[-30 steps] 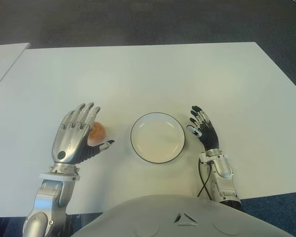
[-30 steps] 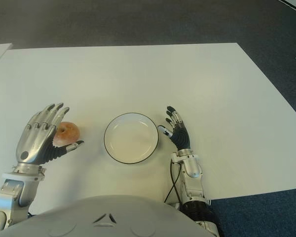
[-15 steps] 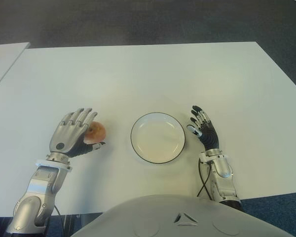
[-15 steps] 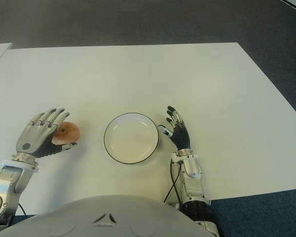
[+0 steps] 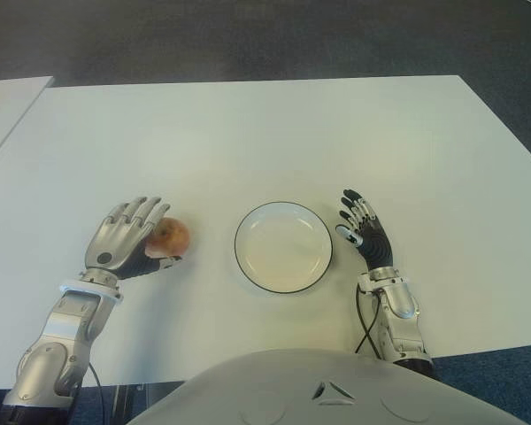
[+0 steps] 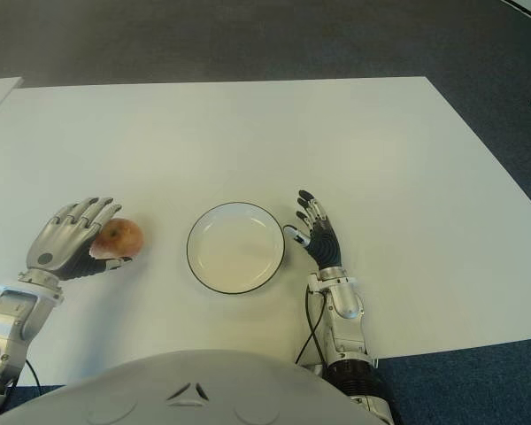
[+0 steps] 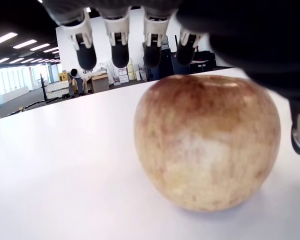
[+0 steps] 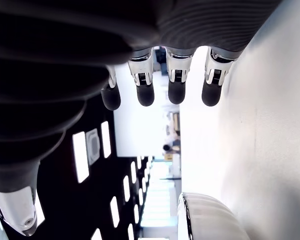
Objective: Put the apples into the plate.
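Russet apple (image 5: 169,236) — left robot hand (image 5: 124,248) cupped open around it.

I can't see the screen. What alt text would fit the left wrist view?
An apple sits on a white table, large in the right half of the view. The left hand's fingers hang spread above it, not closed on it.

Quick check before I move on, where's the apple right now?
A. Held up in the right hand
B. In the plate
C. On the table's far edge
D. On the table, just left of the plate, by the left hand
D. The apple sits on the white table against the left hand, whose fingers are open over it; the plate holds nothing.
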`<action>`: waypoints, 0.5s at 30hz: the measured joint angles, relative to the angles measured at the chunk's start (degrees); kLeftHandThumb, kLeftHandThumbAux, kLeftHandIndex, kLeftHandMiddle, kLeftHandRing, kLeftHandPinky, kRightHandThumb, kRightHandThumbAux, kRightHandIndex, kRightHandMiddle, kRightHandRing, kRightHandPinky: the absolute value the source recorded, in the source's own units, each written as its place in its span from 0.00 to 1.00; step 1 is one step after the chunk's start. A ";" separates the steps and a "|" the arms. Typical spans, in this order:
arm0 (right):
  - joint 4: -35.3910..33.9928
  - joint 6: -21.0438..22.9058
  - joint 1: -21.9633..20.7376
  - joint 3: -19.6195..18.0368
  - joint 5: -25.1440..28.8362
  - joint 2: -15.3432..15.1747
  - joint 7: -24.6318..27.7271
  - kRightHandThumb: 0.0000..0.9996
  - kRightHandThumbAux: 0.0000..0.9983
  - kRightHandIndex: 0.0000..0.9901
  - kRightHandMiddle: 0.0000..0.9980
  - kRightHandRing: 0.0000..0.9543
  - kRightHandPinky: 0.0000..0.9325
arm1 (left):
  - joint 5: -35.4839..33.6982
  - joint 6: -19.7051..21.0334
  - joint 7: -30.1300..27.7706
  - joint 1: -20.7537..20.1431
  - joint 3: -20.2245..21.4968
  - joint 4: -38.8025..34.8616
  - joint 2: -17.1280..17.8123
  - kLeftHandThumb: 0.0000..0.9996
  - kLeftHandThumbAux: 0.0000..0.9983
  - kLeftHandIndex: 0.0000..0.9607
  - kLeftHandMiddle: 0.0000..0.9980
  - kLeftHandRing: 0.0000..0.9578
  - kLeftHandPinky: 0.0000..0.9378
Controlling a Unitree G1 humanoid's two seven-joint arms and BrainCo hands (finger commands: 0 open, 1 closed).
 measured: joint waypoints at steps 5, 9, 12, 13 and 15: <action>0.43 -0.50 -0.27 -0.06 -0.05 -0.01 -0.01 0.23 0.61 0.10 0.05 0.00 0.00 | -0.01 0.60 -0.13 -0.36 -0.73 1.45 0.36 0.23 0.35 0.01 0.00 0.00 0.02; 0.73 -0.51 -0.57 -0.09 -0.14 -0.02 -0.10 0.22 0.61 0.09 0.05 0.00 0.00 | -0.02 1.07 -0.25 -0.95 -1.24 3.08 0.78 0.24 0.35 0.02 0.00 0.00 0.02; 1.01 -0.54 -0.83 -0.15 -0.22 0.02 -0.32 0.22 0.61 0.09 0.05 0.00 0.00 | -0.03 1.43 -0.23 -1.76 -1.86 4.39 1.17 0.24 0.35 0.02 0.00 0.00 0.01; 1.11 -0.55 -0.92 -0.16 -0.26 0.03 -0.39 0.22 0.62 0.10 0.05 0.00 0.00 | -0.03 1.49 -0.22 -2.08 -2.05 4.83 1.28 0.24 0.35 0.02 0.00 0.00 0.01; 1.26 -0.62 -1.06 -0.18 -0.37 0.04 -0.49 0.22 0.62 0.10 0.05 0.00 0.00 | -0.08 1.71 -0.16 -2.48 -2.35 5.36 1.42 0.24 0.35 0.02 0.00 0.00 0.01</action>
